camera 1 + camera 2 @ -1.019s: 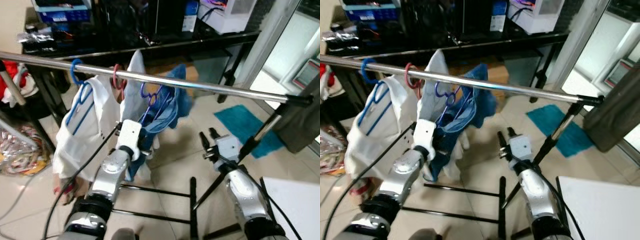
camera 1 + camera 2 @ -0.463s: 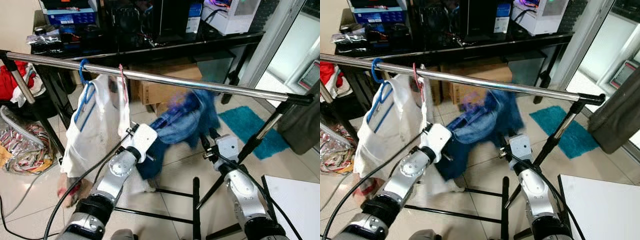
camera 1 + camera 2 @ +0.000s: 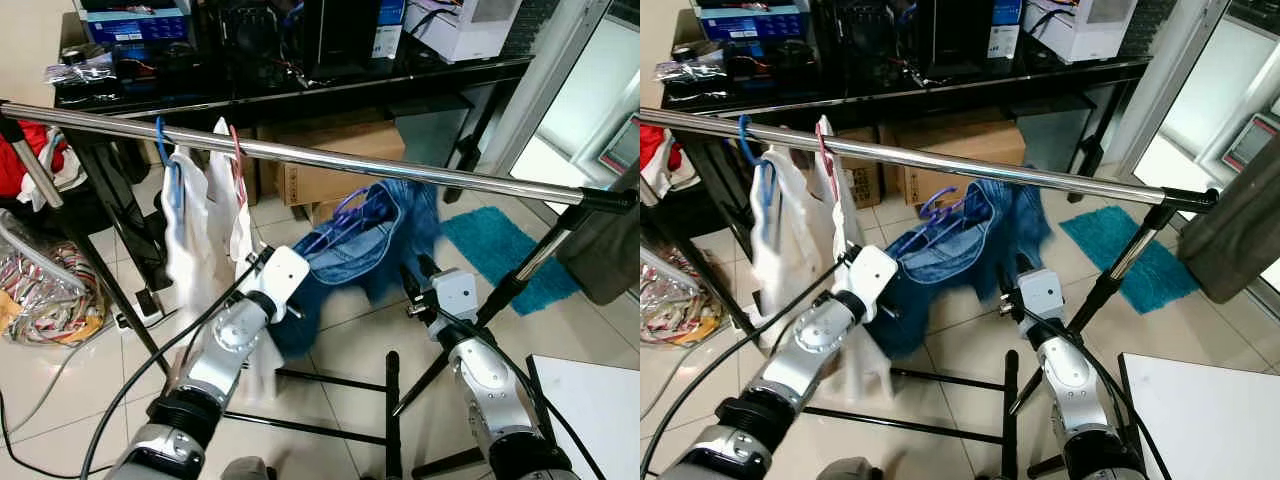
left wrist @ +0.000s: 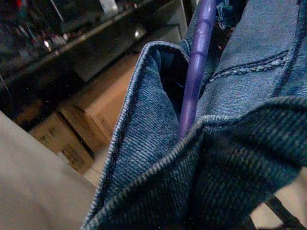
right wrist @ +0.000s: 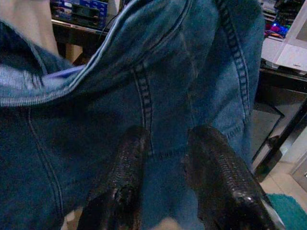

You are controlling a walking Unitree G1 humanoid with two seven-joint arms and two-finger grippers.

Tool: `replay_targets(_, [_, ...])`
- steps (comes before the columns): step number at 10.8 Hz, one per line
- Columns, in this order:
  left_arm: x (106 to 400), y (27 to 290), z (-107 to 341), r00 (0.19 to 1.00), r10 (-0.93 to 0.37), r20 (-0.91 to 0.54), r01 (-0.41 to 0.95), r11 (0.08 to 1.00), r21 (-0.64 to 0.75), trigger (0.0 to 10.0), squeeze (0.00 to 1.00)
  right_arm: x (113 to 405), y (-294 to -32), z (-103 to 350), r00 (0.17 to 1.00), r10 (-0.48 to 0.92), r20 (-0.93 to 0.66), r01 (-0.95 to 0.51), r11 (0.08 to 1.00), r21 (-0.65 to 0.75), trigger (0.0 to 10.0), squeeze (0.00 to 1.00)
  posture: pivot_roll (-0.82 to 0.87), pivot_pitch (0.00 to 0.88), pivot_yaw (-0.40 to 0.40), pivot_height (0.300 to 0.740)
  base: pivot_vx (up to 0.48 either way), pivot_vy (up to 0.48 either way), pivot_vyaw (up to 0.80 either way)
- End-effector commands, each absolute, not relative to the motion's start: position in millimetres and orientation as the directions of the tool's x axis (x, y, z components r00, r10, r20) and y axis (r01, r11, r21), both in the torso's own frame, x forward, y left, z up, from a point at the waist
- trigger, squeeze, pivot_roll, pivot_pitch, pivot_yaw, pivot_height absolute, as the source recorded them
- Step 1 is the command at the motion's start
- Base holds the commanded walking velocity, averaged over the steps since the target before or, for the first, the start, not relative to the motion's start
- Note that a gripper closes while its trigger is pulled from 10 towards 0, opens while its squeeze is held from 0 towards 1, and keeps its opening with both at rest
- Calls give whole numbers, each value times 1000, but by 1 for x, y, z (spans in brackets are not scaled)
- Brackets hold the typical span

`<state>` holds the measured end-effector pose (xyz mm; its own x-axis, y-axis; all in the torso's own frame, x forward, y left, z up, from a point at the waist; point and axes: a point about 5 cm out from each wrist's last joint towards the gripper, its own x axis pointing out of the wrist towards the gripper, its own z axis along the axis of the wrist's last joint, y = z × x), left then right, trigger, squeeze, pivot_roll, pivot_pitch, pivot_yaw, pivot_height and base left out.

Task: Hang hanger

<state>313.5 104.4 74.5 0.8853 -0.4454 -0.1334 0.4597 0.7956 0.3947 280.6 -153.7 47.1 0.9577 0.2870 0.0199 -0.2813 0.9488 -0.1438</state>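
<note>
A purple hanger (image 3: 347, 207) carrying blue jeans (image 3: 372, 248) hangs in the air below the steel rail (image 3: 400, 170), its hook off the rail. My left gripper (image 3: 300, 292) is buried in the denim and shut on the purple hanger (image 4: 194, 81), whose arm runs between folds of the jeans (image 4: 144, 143). My right gripper (image 3: 417, 277) stands open just right of the jeans, and the denim lies close beyond its fingers (image 5: 129, 163) with nothing between them. On the rail's left part hang a blue hanger (image 3: 163, 140) and a red hanger (image 3: 236, 150) with white garments (image 3: 190, 240).
The rack's black base bars (image 3: 388, 400) and right upright (image 3: 520, 280) stand by my arms. Behind the rail are a black table (image 3: 300, 85) and cardboard boxes (image 3: 330, 165). A teal mat (image 3: 490, 255) lies at the right, bags (image 3: 40, 300) at the left.
The purple hanger with the jeans was already off the rail and now hangs lower and further right in my left gripper. The white garments have swung edge-on. The camera shifted slightly.
</note>
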Motion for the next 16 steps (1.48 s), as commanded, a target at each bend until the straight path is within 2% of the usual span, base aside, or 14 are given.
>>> replay_targets(1, [322,95,102,873,-487,-16,447,787,425,10000,0,285,-156,51,957,289,21,-282,947,-152,10000,0,231,10,-53,740,0,0,0])
replay_targets(3, [320,92,104,864,-504,5,442,763,471,10000,0,285,-156,50,958,286,21,-280,948,-152,10000,0,227,8,-50,740,0,0,0])
replay_targets(5, [320,95,109,886,-460,65,385,806,449,10000,0,284,-157,50,959,281,21,-275,949,-152,10000,0,224,9,-47,740,0,0,0])
replay_targets(7, [331,109,117,936,-339,95,296,904,307,10000,0,285,-156,50,958,285,17,-279,948,-155,10000,0,227,9,-51,740,0,0,0])
replay_targets(10, [337,118,120,960,-266,91,252,957,145,10000,0,286,-158,50,959,283,17,-277,948,-154,10000,0,224,1,-51,740,0,0,0])
replay_targets(11, [339,117,118,959,-276,62,272,960,72,10000,0,286,-158,51,959,283,21,-276,948,-157,10000,0,224,1,-51,740,0,0,0])
replay_targets(16, [330,101,107,936,-351,7,351,936,27,10000,0,284,-163,49,961,276,5,-271,944,-188,10000,0,217,0,-46,740,0,0,0])
